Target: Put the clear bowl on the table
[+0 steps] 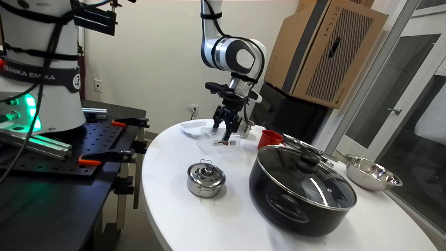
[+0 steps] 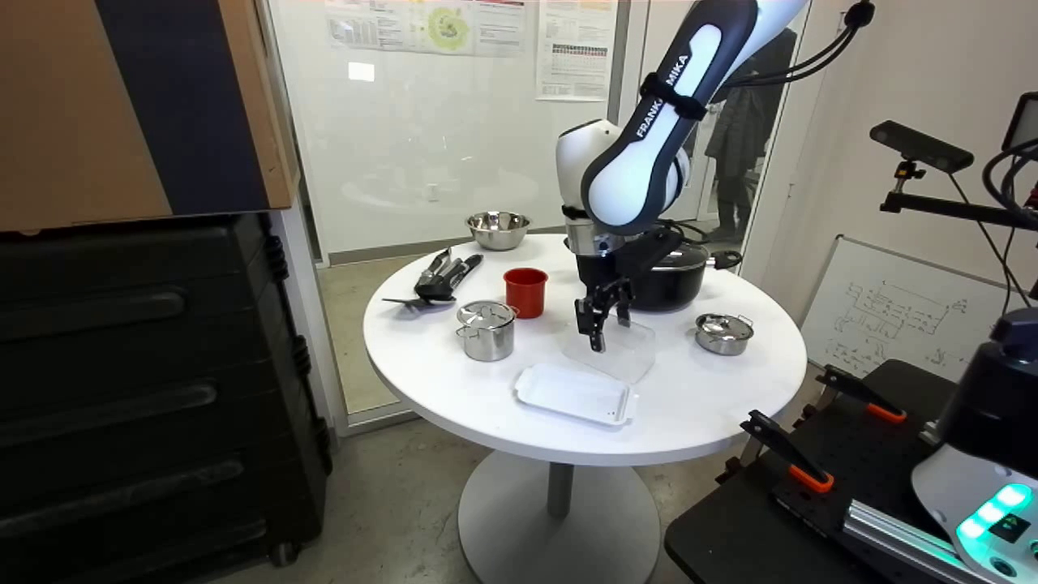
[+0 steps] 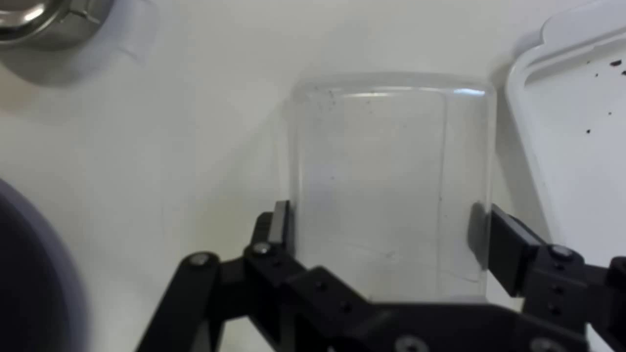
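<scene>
The clear bowl (image 3: 391, 176) is see-through, shallow and rectangular with rounded corners. In both exterior views, the clear bowl (image 1: 212, 148) (image 2: 628, 361) appears at the surface of the round white table (image 1: 174, 209) (image 2: 697, 414), beside the white tray. My gripper (image 1: 220, 135) (image 2: 611, 334) reaches down over its middle. In the wrist view, the fingers of the gripper (image 3: 390, 230) are wide apart, one close against each long side, with no visible gap. Whether they squeeze it cannot be seen. The bowl's near end is hidden behind the gripper body.
The white tray (image 2: 572, 393) lies close by. A lidded steel pot (image 2: 486, 332), red cup (image 2: 525, 292), black utensils (image 2: 442, 280) and steel bowl (image 2: 498, 231) stand around. The large black pot (image 1: 292, 205) and small steel tin (image 1: 206, 179) are on the other side.
</scene>
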Action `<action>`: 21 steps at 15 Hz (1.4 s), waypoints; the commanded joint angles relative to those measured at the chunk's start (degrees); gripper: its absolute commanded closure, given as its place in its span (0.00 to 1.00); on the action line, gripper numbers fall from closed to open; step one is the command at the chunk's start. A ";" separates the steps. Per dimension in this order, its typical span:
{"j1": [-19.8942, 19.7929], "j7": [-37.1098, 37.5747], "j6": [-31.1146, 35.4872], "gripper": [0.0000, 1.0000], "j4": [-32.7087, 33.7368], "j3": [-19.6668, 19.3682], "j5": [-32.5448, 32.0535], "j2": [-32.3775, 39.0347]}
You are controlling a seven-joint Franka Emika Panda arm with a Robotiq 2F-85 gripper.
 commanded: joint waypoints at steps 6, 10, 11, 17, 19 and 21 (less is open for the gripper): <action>2.33 8.78 1.71 0.02 -0.35 -3.67 -0.04 0.38; 2.27 8.66 1.97 0.00 -1.01 -3.35 0.31 -0.44; 2.17 8.47 2.00 0.00 -1.17 -3.24 0.51 -0.77; 2.17 8.09 4.43 0.00 -4.88 -2.64 0.65 -6.07; 2.31 7.89 5.37 0.00 -6.68 -2.36 0.29 -8.71; 2.22 7.36 6.42 0.00 -8.77 -1.70 0.19 -11.68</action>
